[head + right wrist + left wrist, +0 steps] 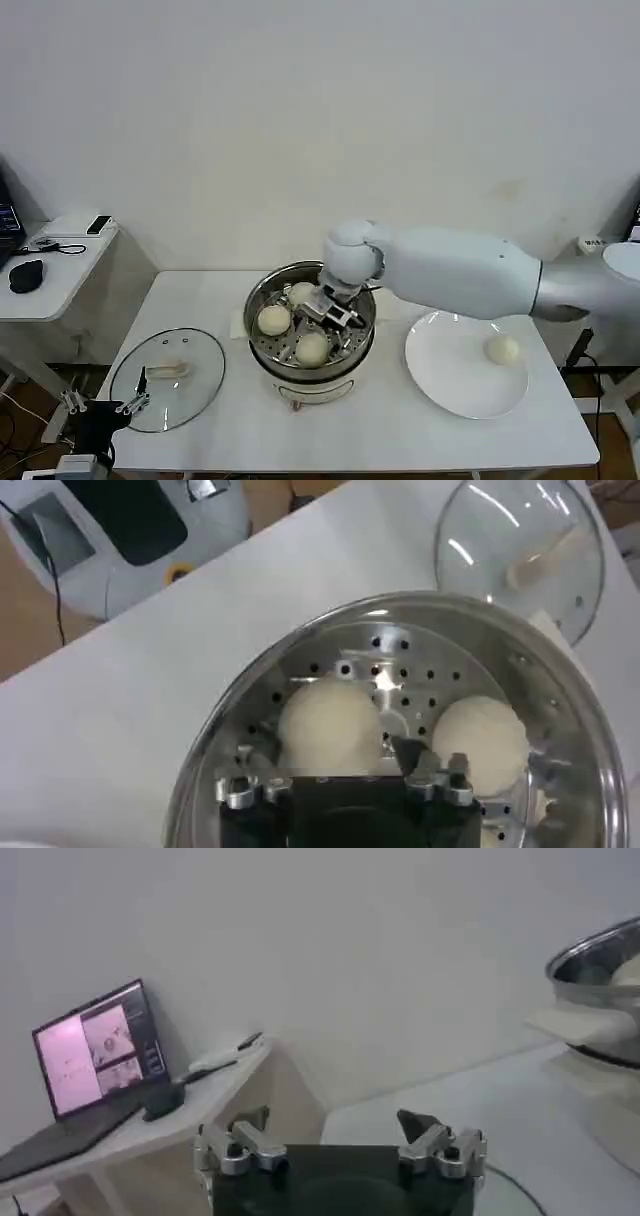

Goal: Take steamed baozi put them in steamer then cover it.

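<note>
Three smooth off-white baozi [312, 347] in perforated steel steamer [262, 345]; fourth [503, 348] on right plate [440, 385]. Right gripper [336, 310] inside, fingers apart, empty. Left gripper [340, 1148] spread wide near glass cover [196, 385].

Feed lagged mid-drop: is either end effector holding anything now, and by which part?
Nothing held. The right end effector hangs open over the steamer, beside three buns; the left end effector is open by the lid.

four baozi [274, 320], one steamer [262, 352], one cover [200, 385], one plate [440, 375]
</note>
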